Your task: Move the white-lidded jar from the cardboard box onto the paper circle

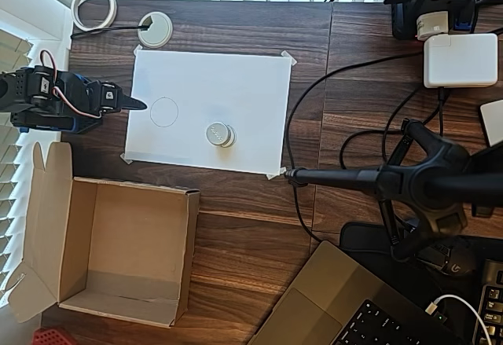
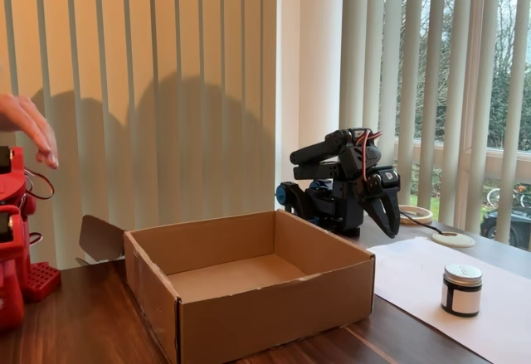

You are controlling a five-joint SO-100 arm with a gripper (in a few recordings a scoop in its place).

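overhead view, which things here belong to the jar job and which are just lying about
Job: white-lidded jar, standing on the paper sheet; cardboard box; paper circle; gripper.
Lying about: tape ring, desk grommet, white charger, laptop, cables.

In the overhead view, the white-lidded jar [image 1: 220, 133] sits on the paper sheet [image 1: 236, 86], right of the paper circle [image 1: 164, 111]. The cardboard box [image 1: 118, 251] lies lower left on the bench [image 1: 236, 235].
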